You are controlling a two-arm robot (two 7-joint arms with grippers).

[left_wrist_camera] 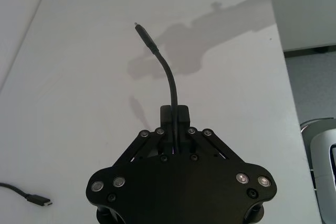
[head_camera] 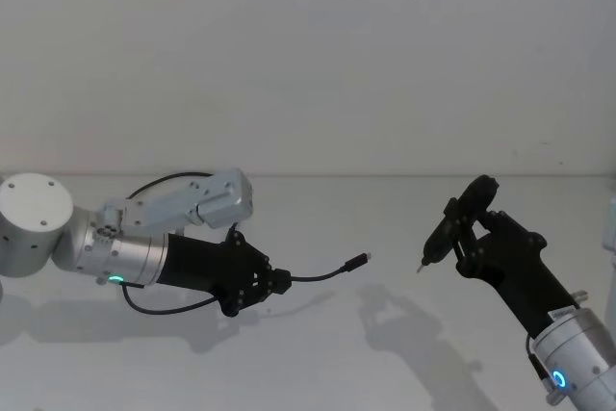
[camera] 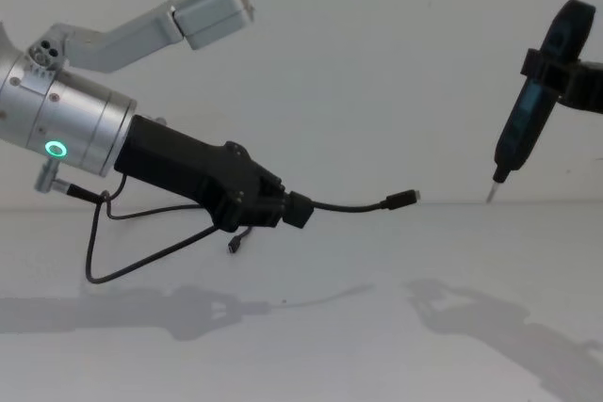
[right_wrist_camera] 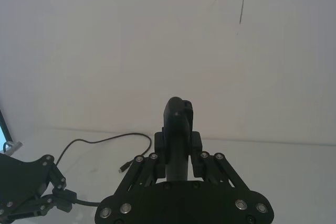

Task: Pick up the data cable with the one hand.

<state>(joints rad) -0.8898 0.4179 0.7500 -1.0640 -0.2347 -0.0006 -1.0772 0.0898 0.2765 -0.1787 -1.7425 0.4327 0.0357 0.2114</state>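
The data cable (head_camera: 327,274) is a thin black cord. My left gripper (head_camera: 279,283), black on a silver arm with a green ring, is shut on it above the table. A short stretch arcs forward from the fingers to a small plug (camera: 405,198) in the air. The rest droops back under the arm in a loop (camera: 141,256), and its other plug (left_wrist_camera: 39,200) is near the tabletop. In the left wrist view the cable (left_wrist_camera: 170,82) rises from between the closed fingertips (left_wrist_camera: 167,115). My right gripper (head_camera: 464,233) hangs to the right, shut on a slim black tool (camera: 523,124) with a thin metal tip.
The white table (head_camera: 385,353) meets a plain wall at the back. The table's side edge (left_wrist_camera: 294,119) has floor and a pale rounded object (left_wrist_camera: 320,145) beyond it. About a hand's width of open air separates the cable's plug from the tool tip (head_camera: 421,265).
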